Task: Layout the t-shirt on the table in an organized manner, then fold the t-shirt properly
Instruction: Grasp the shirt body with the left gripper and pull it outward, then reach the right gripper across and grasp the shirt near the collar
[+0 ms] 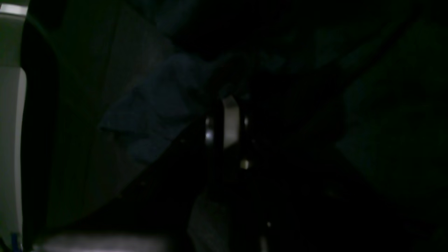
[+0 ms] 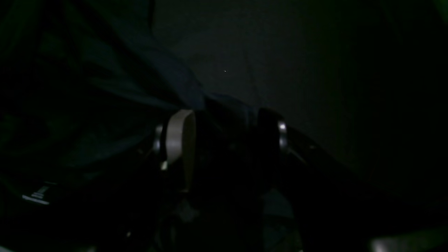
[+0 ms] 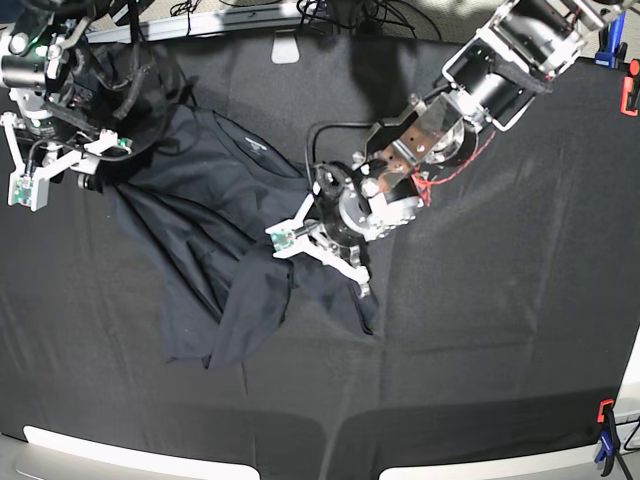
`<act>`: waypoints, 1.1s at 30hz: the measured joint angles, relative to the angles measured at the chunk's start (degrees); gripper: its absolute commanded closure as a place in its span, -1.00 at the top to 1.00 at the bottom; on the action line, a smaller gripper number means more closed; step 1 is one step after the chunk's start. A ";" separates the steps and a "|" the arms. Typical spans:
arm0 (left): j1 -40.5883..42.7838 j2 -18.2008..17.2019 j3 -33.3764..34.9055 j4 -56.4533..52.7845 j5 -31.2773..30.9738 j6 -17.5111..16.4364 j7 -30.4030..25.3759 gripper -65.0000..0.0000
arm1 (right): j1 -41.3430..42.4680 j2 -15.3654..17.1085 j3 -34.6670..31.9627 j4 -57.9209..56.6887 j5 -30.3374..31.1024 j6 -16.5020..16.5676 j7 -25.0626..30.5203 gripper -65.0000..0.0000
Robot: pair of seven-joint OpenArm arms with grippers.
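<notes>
The dark navy t-shirt (image 3: pixel 200 230) lies crumpled on the left half of the black table (image 3: pixel 480 330), its white neck label (image 3: pixel 253 146) facing up. My left gripper (image 3: pixel 312 250) holds the shirt's right side above the table and is shut on a bunched fold of it. In the left wrist view the fingers (image 1: pixel 227 101) stand together, with the t-shirt (image 1: pixel 157 108) gathered at their tips. My right gripper (image 3: pixel 88 178) sits at the shirt's upper left edge. Its jaws (image 2: pixel 225 119) are partly open, with the t-shirt's (image 2: pixel 105 87) edge lying between and ahead of them.
Red (image 3: pixel 630 90) and blue (image 3: pixel 605 45) clamps hold the cloth at the far right corner, and another clamp (image 3: pixel 603 430) at the near right. The pale rim (image 3: pixel 100 445) runs along the front edge. Cables (image 3: pixel 300 10) lie behind the table.
</notes>
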 measured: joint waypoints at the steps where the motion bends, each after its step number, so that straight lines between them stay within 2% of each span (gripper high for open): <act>1: 0.00 0.09 0.04 0.00 -0.02 2.19 0.44 -1.00 | 0.00 0.00 0.02 0.00 0.00 0.02 0.31 -0.13; 4: -0.68 -0.46 0.04 0.00 -0.24 8.87 1.05 -1.00 | 0.04 0.00 0.00 0.00 0.02 0.02 0.72 -0.13; 7: -1.44 -3.02 0.02 0.15 0.02 16.46 0.85 -1.00 | 0.00 0.00 0.00 0.00 0.02 0.02 0.83 -0.13; 12: -1.05 -10.60 -0.09 3.52 -2.27 21.03 1.22 -1.00 | 0.00 -0.02 0.00 0.00 0.28 0.02 0.83 -0.13; 17: -0.79 -14.53 -7.04 4.72 -3.76 21.75 2.99 -1.00 | 0.00 0.00 0.00 0.00 1.92 0.02 0.85 -0.13; 22: 1.27 -17.57 -18.29 4.72 -11.91 21.92 2.36 -1.00 | 0.02 -0.02 0.00 0.00 3.10 0.46 0.85 -0.13; 25: 2.93 -18.40 -23.54 4.72 -16.00 21.62 0.94 -1.00 | 0.13 0.00 0.02 0.00 5.90 4.24 0.83 -0.13; 27: 3.85 -18.27 -26.01 4.72 -18.14 18.10 0.81 -1.00 | 0.11 0.00 -0.46 0.00 9.70 8.09 0.85 -0.13; 30: 4.96 -18.14 -27.93 4.72 -20.50 16.15 0.31 -1.00 | 0.13 0.02 -3.74 0.00 13.29 13.05 0.83 -0.13; 33: 5.88 -18.14 -28.85 4.72 -20.70 16.09 -0.26 -1.00 | 0.13 0.04 -10.03 0.00 13.97 14.10 0.85 -0.13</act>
